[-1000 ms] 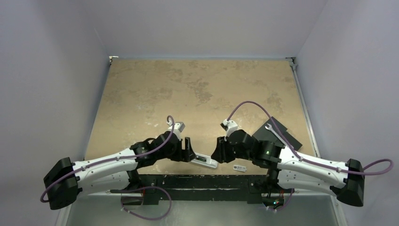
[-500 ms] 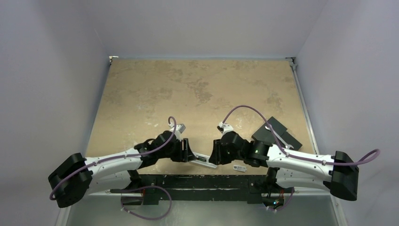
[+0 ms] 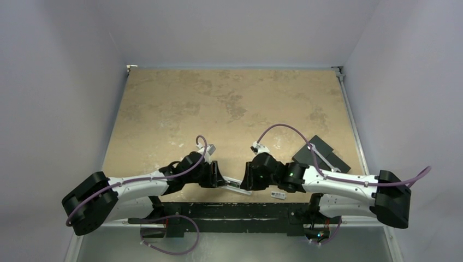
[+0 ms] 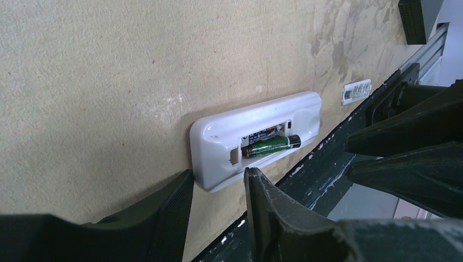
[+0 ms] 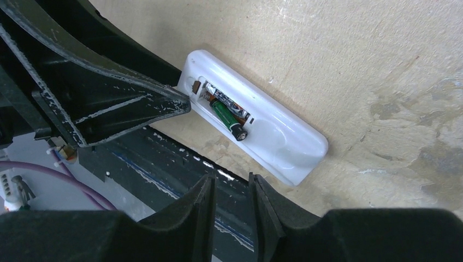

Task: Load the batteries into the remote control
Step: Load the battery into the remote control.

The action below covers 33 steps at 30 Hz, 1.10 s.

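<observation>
Batteries in remote control, labels unreadable; left end effector, right end effector parted

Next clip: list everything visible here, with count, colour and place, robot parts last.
remote control: one, white, back up with its compartment open, at the table's near edge.
batteries: two, dark, one green-labelled, in the remote's compartment.
cover piece: one, white, right of the remote.
flat block: one, black, table's right side.
table: one, mottled tan.
left gripper: one, black, at the remote's left end.
right gripper: one, black, jaws slightly apart, empty, beside the remote.
</observation>
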Each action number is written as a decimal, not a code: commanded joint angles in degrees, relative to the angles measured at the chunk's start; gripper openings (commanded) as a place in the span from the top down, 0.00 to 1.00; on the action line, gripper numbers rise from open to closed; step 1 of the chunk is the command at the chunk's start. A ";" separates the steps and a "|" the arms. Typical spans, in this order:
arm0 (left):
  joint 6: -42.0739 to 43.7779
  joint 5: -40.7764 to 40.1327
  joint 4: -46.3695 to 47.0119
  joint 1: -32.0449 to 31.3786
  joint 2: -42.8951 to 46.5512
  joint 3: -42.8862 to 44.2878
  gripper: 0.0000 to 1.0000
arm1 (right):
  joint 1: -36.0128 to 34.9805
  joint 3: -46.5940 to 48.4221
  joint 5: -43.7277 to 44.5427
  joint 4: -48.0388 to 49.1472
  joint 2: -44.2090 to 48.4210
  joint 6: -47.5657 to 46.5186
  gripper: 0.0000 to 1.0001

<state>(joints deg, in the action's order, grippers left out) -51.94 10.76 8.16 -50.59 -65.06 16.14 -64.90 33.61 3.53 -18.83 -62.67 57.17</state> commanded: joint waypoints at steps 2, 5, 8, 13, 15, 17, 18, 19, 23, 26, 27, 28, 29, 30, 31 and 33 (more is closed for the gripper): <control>-0.36 1.19 3.51 0.75 -0.14 -0.67 0.62 | 0.13 0.59 2.31 1.79 -1.17 2.65 0.66; -0.46 1.25 3.50 0.84 0.25 -1.11 0.64 | 0.13 0.71 2.79 2.53 -2.32 3.48 0.66; -0.62 1.39 3.73 0.91 0.54 -1.49 0.67 | 0.13 1.16 3.17 3.17 -3.56 3.91 0.67; -0.91 1.94 4.24 0.93 0.45 -2.06 0.70 | 0.13 2.45 3.73 3.33 -5.76 3.99 0.70; -0.98 2.11 4.31 0.88 0.50 -2.31 0.70 | 0.13 2.74 3.88 3.72 -6.40 4.00 0.71; -1.07 2.25 4.32 0.93 0.62 -2.29 0.71 | 0.13 3.05 3.85 4.13 -7.02 4.01 0.72; -1.10 2.32 4.34 0.93 0.70 -2.34 0.71 | 0.13 3.23 3.85 4.35 -7.21 4.01 0.72; -1.18 2.33 4.35 0.91 0.76 -2.31 0.71 | 0.13 3.33 3.92 4.46 -7.47 4.01 0.72; -1.41 2.68 4.45 0.91 0.96 -2.31 0.72 | 0.13 3.74 4.18 4.94 -7.96 4.00 0.73; -1.60 3.00 4.43 0.93 1.12 -2.24 0.73 | 0.08 4.00 4.45 5.03 -8.56 3.93 0.74; -1.65 3.03 4.43 0.97 1.16 -2.22 0.73 | 0.12 4.10 4.58 4.99 -8.79 3.94 0.74; -1.67 3.03 4.41 0.94 1.24 -2.22 0.73 | 0.13 4.18 4.75 4.98 -9.04 3.92 0.75; -1.72 3.03 4.36 0.93 1.32 -2.18 0.73 | 0.13 4.37 4.92 4.95 -9.31 3.99 0.75; -1.72 3.11 4.33 0.97 1.41 -2.22 0.73 | 0.13 4.42 5.10 4.86 -9.55 4.00 0.76; -1.81 3.12 4.25 0.94 1.44 -2.17 0.73 | 0.13 4.49 5.35 4.79 -9.76 4.00 0.76; -1.79 3.26 4.23 0.88 1.59 -2.25 0.74 | 0.13 4.67 5.74 4.62 -10.00 4.01 0.77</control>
<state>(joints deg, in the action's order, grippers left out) -53.01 13.10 10.26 -49.89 -64.58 14.24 -64.90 35.79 6.63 -15.00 -72.36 60.45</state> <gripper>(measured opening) 0.269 0.238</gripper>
